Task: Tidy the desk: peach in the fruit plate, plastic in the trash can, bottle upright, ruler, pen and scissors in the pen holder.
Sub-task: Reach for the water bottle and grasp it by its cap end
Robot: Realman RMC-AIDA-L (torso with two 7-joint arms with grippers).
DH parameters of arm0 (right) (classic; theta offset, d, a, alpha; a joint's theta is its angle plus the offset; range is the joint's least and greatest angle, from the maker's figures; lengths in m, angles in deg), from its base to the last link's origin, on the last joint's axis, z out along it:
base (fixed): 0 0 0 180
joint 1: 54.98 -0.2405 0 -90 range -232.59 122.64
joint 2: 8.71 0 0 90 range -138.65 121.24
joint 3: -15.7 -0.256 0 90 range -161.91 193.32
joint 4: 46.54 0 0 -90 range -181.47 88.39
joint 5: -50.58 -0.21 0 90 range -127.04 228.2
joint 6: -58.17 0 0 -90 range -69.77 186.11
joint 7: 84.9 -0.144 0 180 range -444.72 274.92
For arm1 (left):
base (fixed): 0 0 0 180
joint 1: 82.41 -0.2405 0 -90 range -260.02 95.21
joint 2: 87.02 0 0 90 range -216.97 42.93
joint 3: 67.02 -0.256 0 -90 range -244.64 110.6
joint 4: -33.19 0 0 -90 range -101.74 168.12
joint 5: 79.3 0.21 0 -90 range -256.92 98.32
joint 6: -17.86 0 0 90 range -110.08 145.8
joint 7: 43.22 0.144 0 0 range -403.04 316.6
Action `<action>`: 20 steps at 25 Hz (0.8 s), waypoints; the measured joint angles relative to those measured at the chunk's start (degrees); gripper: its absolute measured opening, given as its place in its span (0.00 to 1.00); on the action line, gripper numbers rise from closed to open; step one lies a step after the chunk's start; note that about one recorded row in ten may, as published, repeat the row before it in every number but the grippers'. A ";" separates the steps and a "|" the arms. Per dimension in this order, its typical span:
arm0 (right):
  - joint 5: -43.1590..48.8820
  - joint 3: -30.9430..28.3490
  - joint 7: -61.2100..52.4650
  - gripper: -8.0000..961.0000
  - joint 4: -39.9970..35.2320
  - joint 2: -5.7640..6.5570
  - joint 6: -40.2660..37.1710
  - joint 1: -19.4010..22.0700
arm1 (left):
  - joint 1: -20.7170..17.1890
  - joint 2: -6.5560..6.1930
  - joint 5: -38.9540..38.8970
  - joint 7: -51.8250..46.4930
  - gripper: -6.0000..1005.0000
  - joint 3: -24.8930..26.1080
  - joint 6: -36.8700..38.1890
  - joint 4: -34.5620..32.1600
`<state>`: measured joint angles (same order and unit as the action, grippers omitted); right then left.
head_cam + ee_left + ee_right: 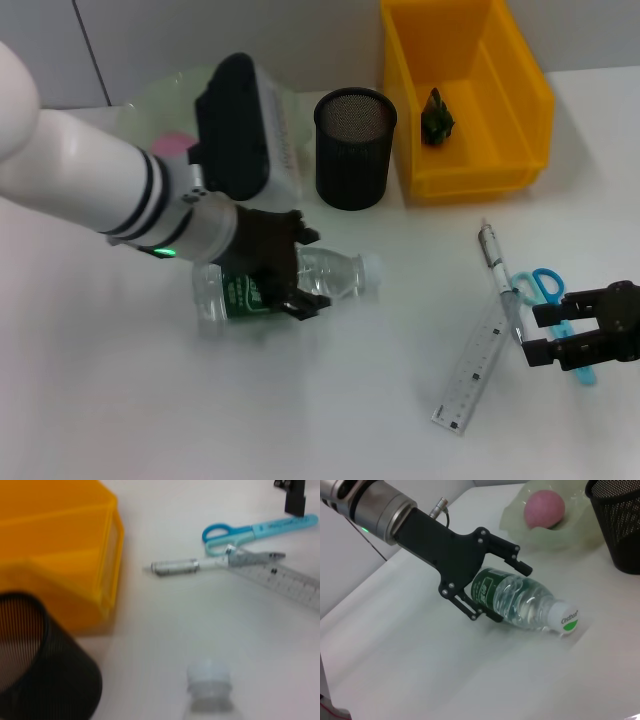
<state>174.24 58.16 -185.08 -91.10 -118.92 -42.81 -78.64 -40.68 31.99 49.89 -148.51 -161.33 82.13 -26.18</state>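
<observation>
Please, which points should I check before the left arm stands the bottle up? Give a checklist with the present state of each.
1. Left claw around the lying bottle: ok.
2. Grip tight enough to lift: cannot tell.
3. Cap on: ok.
4. Pen holder apart from the bottle: ok.
5. Right claw well away, by the scissors: ok.

- Left arm point(80, 175) is clad in fat white tubing, ringed with black bands and a little green light at the wrist.
- Left gripper point(492, 587) is built from matte black plates, dotted with screws.
- Right gripper point(575, 330) is made of blocky black parts.
</observation>
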 joint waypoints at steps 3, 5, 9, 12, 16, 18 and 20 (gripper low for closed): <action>0.00 0.06 -0.09 0.87 0.00 0.00 -0.01 -0.03 | 0.36 0.07 -1.41 0.47 0.77 -2.51 -2.76 0.62; 0.00 0.08 -0.11 0.87 0.00 0.00 -0.02 0.04 | 0.63 0.08 -2.44 0.51 0.77 -5.05 -5.43 1.33; 0.00 0.03 -0.14 0.87 0.00 0.00 -0.04 0.18 | 2.02 0.09 -3.17 0.45 0.76 -7.11 -8.01 4.33; 0.01 0.00 -0.16 0.87 0.00 0.00 -0.13 0.27 | 2.23 0.08 -3.40 0.41 0.75 -7.11 -8.40 4.78; 0.09 0.00 -0.23 0.87 0.00 0.00 -0.24 0.28 | 2.09 0.08 -3.83 0.38 0.74 -7.42 -8.48 4.80; 0.12 -0.01 -0.24 0.87 0.00 0.00 -0.27 0.28 | 2.12 0.08 -3.87 0.29 0.73 -7.66 -8.48 4.83; 0.14 -0.01 -0.24 0.87 0.00 0.04 -0.32 0.29 | 2.19 0.08 -3.92 0.04 0.73 -8.42 -8.48 4.84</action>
<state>174.38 58.15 -185.32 -91.10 -118.88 -43.13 -78.35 -38.49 32.07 45.98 -148.46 -169.75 73.64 -21.34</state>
